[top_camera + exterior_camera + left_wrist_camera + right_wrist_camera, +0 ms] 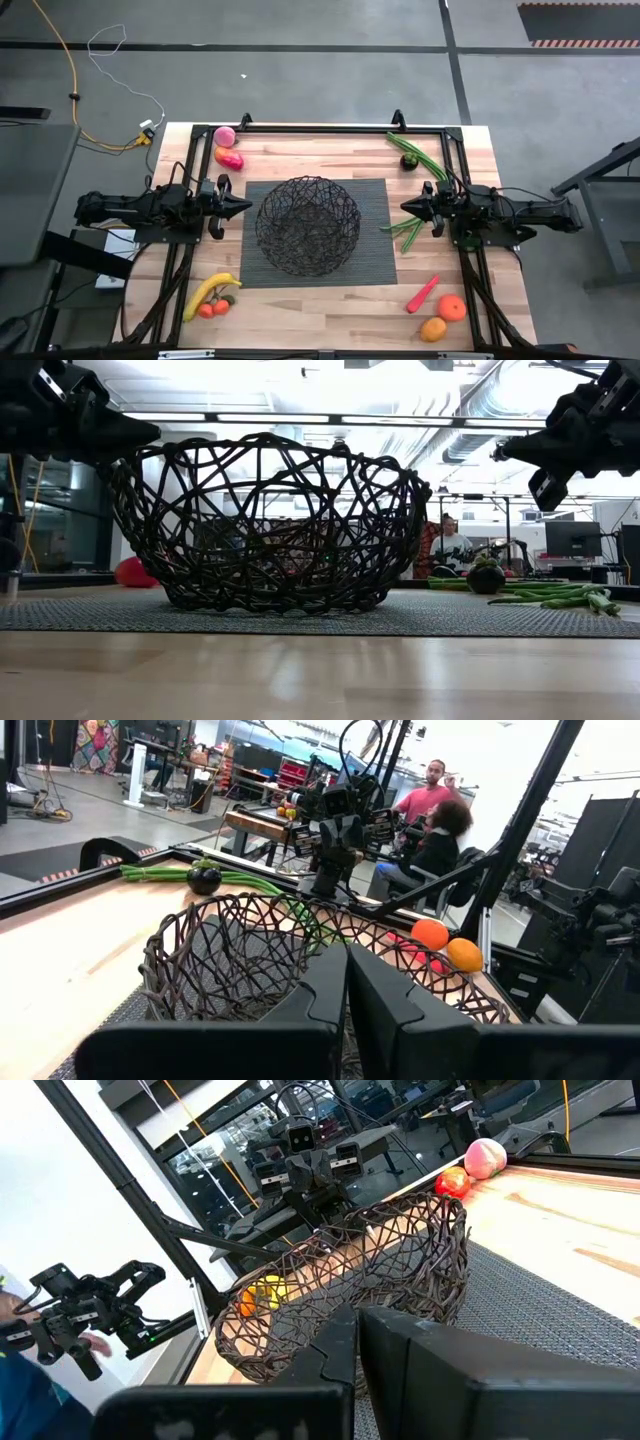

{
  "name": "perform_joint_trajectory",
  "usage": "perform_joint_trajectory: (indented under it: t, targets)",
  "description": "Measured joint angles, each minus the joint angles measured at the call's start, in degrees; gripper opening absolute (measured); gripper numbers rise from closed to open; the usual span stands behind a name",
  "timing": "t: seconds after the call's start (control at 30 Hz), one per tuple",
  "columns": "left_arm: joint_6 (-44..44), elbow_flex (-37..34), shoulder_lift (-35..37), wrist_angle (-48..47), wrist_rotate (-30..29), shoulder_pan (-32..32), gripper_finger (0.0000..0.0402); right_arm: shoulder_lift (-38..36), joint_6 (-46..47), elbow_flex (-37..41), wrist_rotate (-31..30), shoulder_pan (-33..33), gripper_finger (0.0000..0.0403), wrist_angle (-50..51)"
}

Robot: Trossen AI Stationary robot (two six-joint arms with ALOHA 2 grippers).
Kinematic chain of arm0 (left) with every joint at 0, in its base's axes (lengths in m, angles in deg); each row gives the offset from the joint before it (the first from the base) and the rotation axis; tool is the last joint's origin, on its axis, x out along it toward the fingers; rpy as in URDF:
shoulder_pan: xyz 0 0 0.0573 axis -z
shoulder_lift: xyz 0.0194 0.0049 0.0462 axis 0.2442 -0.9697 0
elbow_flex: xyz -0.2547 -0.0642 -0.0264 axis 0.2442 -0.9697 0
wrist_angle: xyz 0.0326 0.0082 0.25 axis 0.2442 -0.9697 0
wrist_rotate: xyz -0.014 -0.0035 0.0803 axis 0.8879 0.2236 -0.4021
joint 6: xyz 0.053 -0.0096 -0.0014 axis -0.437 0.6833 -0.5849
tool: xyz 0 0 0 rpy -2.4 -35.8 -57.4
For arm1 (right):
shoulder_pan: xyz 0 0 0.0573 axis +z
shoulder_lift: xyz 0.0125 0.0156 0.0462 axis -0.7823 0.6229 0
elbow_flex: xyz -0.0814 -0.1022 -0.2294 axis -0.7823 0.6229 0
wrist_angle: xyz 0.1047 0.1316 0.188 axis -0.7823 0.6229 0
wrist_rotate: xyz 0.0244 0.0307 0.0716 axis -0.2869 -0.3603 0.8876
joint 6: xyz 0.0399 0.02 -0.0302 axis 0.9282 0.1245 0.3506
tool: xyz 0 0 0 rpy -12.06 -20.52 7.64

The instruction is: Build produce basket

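basket (308,224) flanked by two hands on the table (330,310).
left hand (243,205) and right hand (408,207) are seen closed, nothing held; no writing is legible.

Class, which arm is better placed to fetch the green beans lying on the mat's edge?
Right. The right end effector hovers just beside the green beans; the left end effector waits across the basket.

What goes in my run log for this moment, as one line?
stage: start | basket: empty, on mat | produce: all on table | left claw: shut, beside basket | right claw: shut, beside basket
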Motion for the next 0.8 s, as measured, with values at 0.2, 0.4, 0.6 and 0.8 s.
perform_joint_trajectory:
  t: [0.2,0.4,0.6,0.8]
  targets:
    - [0.0,0.0,0.0,0.0,0.0,0.0,0.0005,0.0,0.0,0.0,0.0,0.0,0.0000,0.0]
    - [0.0,0.0,0.0,0.0,0.0,0.0,0.0005,0.0,0.0,0.0,0.0,0.0,0.0000,0.0]
    - [0.1,0.0,0.0,1.2,-0.2,0.0,0.0005,0.0,0.0,0.0,0.0,0.0,0.0000,0.0]
    - [8.1,0.0,0.0,21.6,-9.0,0.0,0.0005,0.0,0.0,0.0,0.0,0.0,0.0000,0.0]
